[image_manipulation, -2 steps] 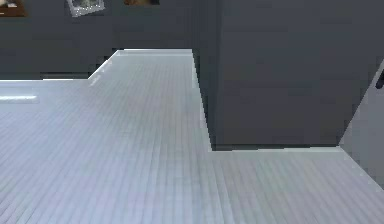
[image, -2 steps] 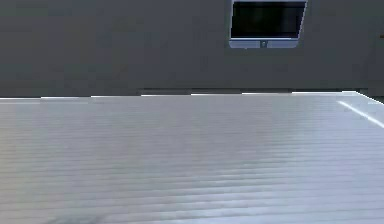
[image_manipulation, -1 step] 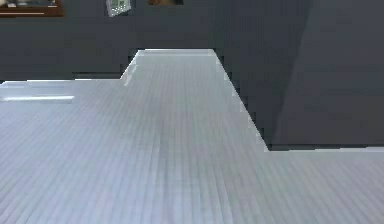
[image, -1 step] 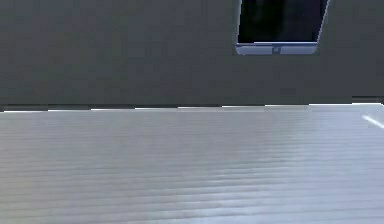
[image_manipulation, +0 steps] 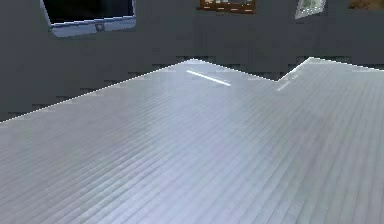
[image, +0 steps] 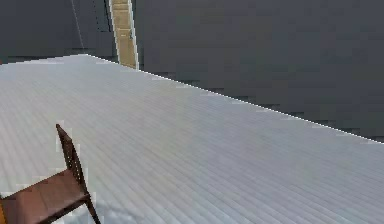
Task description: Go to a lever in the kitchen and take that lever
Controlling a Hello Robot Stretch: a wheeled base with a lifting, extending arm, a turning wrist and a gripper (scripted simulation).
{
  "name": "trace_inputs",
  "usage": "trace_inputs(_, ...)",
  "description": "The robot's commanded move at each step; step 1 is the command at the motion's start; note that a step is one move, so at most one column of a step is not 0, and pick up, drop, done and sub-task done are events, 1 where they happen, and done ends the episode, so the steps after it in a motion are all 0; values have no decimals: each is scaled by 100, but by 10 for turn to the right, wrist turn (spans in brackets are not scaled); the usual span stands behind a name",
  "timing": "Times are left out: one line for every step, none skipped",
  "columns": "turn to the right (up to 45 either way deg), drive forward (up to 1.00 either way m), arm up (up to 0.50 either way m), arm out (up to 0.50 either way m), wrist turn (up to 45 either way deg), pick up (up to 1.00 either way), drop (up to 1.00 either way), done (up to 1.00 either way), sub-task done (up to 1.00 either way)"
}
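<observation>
A grey plank floor runs to dark walls as the Stretch robot searches for the kitchen. This looks like the travel step, with the taking not yet begun. Where the lever lies cannot be told from here, and neither can the gripper's state. The next move likely calls for driving or turning toward a way out of this room, perhaps by the pale door frame at the forward view's top left, until kitchen fittings come into sight.

The forward view offers that frame and a brown wooden chair at its lower left corner. The arm side view gives instead a screen mounted high on the wall, two framed pictures along the top edge, and a bright streak on the floor.
</observation>
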Motion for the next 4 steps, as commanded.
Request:
trace_inputs(-60, 0, 0, 0, 0, 0, 0, 0, 0)
trace_inputs(0, 45, 0, 0, 0, 0, 0, 0, 0)
trace_inputs(-450, 0, 0, 0, 0, 0, 0, 0, 0)
trace_inputs(-450, 0, 0, 0, 0, 0, 0, 0, 0)
